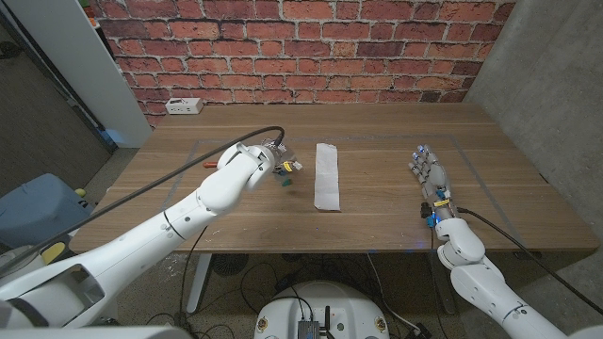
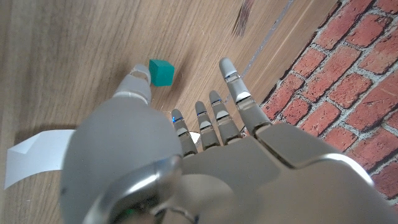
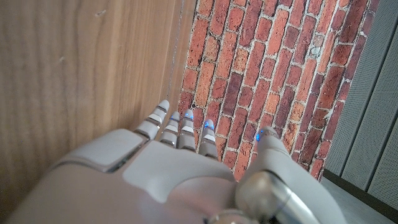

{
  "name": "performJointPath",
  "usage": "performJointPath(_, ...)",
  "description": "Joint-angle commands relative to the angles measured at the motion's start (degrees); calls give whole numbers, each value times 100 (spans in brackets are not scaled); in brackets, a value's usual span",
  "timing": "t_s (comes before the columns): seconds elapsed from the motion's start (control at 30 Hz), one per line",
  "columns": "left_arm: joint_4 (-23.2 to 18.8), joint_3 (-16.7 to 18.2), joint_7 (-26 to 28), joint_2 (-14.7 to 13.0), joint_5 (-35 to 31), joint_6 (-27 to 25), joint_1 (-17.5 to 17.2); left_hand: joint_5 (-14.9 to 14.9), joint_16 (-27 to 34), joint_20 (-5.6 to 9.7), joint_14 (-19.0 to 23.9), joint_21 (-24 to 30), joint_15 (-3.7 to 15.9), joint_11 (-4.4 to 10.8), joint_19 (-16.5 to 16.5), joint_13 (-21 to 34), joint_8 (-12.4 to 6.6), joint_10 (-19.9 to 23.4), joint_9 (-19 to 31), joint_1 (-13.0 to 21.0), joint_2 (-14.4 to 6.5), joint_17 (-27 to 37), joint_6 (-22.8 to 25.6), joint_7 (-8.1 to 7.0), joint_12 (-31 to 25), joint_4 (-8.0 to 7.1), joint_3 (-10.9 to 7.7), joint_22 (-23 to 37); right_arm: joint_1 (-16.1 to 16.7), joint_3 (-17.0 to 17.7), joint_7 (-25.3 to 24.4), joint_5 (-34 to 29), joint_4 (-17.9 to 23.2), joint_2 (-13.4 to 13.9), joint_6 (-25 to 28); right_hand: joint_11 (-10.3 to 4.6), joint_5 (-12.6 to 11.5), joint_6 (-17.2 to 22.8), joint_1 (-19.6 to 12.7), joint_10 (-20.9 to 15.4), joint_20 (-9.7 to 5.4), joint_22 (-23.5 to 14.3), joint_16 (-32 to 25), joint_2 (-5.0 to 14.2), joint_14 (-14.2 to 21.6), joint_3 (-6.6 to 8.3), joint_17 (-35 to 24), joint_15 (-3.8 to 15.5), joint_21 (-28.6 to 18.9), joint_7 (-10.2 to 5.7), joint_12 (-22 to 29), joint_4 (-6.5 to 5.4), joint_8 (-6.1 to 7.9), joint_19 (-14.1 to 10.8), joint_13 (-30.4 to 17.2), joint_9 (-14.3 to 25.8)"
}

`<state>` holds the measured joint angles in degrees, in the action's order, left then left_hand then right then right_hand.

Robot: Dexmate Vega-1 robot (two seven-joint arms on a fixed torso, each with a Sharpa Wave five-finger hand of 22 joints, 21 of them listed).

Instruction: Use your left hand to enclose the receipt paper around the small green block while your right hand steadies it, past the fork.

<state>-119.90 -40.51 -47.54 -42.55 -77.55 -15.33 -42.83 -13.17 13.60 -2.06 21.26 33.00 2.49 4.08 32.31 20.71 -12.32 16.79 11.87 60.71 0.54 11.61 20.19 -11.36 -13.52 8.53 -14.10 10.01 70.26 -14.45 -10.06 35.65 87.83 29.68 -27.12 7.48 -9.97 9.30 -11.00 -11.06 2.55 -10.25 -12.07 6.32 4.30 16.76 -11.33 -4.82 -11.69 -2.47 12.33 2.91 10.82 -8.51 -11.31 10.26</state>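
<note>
My left hand (image 2: 205,155) open, hovering beside green block (image 2: 161,72); receipt paper (image 1: 326,176) partly hidden behind it. My right hand (image 1: 430,174) open, empty.

A red brick wall (image 1: 301,47) stands behind the wooden table (image 1: 377,141); a grey concrete wall (image 1: 556,85) flanks the right, a white panel (image 1: 71,56) the left

Left arm runs from lower left corner up to frame centre-left; left hand (image 1: 267,155) there, fingers (image 2: 235,89) spread and straight, holding nothing. Right arm enters lower right corner; right hand (image 1: 430,172) at centre-right, fingers (image 3: 185,127) extended together, empty.
</note>
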Motion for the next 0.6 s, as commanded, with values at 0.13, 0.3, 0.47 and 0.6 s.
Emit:
performJointPath(0.13,426,136,876,-231,895,213,-118,18,110,18,230,47,417,23,180,30,-78,340,24,147,-64,31,214,46,-150,9,21,31,-7,-37,-280,-193,321,116,353,-8,-34,62,43,-68,-14,-11,6,9,56,20,-27,-4,-31,11,-4,-27,10,-14,-29,15)
performJointPath(0.3,493,48,965,-275,1009,219,-59,46,179,43,377,65,457,34,268,39,-105,488,25,244,-127,44,320,74,-206,19,19,33,11,-38,-363,-223,401,131,443,-8,-36,62,44,-71,-16,-11,9,7,57,21,-25,-5,-29,10,-4,-27,10,-12,-29,15)
performJointPath(0.47,587,-10,1103,-291,1131,204,-22,86,242,109,499,101,508,58,393,49,-159,634,26,322,-174,58,514,121,-261,21,34,37,0,-51,-367,-219,414,135,489,-7,-38,56,44,-71,-17,-11,12,3,56,21,-23,-11,-29,10,-6,-25,7,-13,-30,15)
performJointPath(0.6,648,-34,1338,-308,1245,205,-27,113,320,163,650,141,531,41,506,61,-197,821,27,395,-300,83,668,204,-332,4,6,42,-8,-55,-376,-227,434,150,527,-3,-39,56,44,-76,-18,-11,13,1,59,22,-21,-12,-28,7,-6,-24,6,-11,-30,14)
